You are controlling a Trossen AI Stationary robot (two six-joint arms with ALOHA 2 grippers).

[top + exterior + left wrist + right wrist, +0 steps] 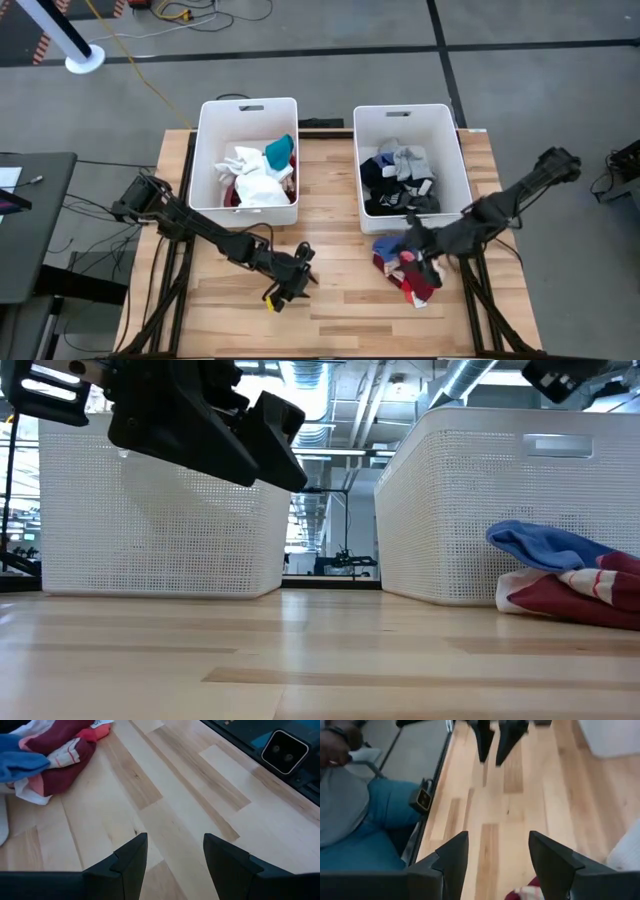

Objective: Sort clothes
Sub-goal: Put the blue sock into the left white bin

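Right gripper hovering over maroon-blue clothes pile on wood table, fingers apart, holding nothing. Left gripper hovering over mid-table, fingers apart, empty. Two white perforated plastic bins: left bin holding white, teal, maroon garments; right bin holding black, grey ones.

Two white bins stand side by side on a wooden table. A seated person shows beyond its edge.
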